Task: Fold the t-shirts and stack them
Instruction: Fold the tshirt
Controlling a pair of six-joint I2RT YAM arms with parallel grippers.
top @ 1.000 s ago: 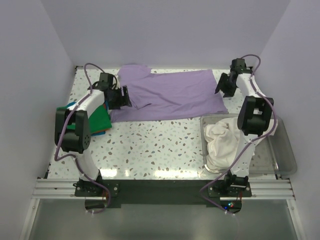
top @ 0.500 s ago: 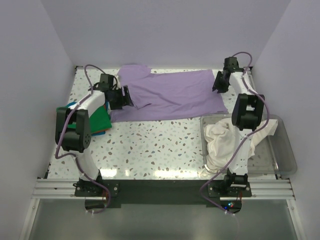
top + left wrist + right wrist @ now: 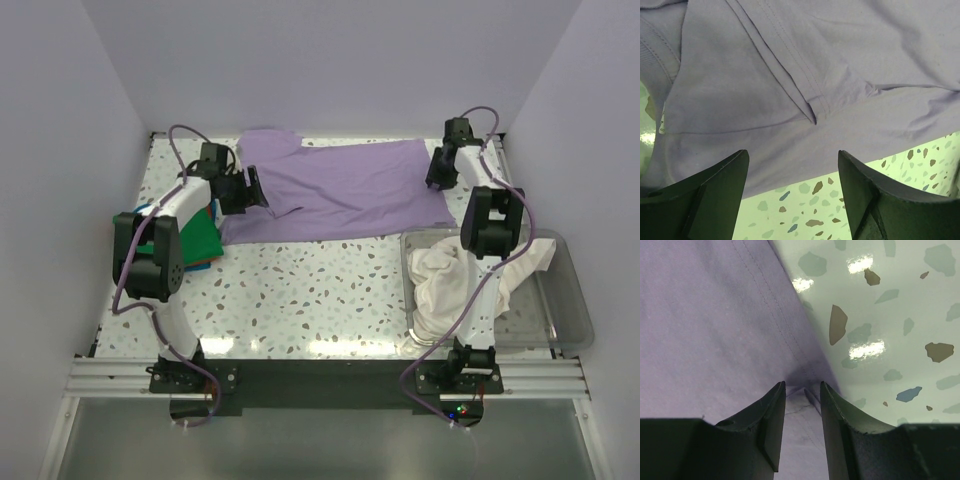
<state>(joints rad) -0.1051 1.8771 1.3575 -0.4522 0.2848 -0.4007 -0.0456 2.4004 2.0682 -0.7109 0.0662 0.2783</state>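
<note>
A lavender t-shirt [image 3: 340,190] lies spread flat across the far half of the table. My left gripper [image 3: 250,190] hovers open over its near left hem [image 3: 790,75], with nothing between the wide-spread fingers [image 3: 715,190]. At the shirt's far right corner, my right gripper [image 3: 437,172] is closing on a raised pinch of the lavender hem [image 3: 805,395]; its fingers [image 3: 770,415] stand close together. A folded green t-shirt [image 3: 200,238] lies at the left, under my left arm. A crumpled cream t-shirt [image 3: 440,285] sits in the clear bin.
The clear plastic bin [image 3: 575,310] stands at the near right, with the right arm reaching over it. The speckled table [image 3: 320,290] shows in front of the lavender shirt. White walls close in the back and both sides.
My right gripper came down onto the lavender shirt's far right corner, and its jaws narrowed onto the hem. The left gripper shifted only slightly.
</note>
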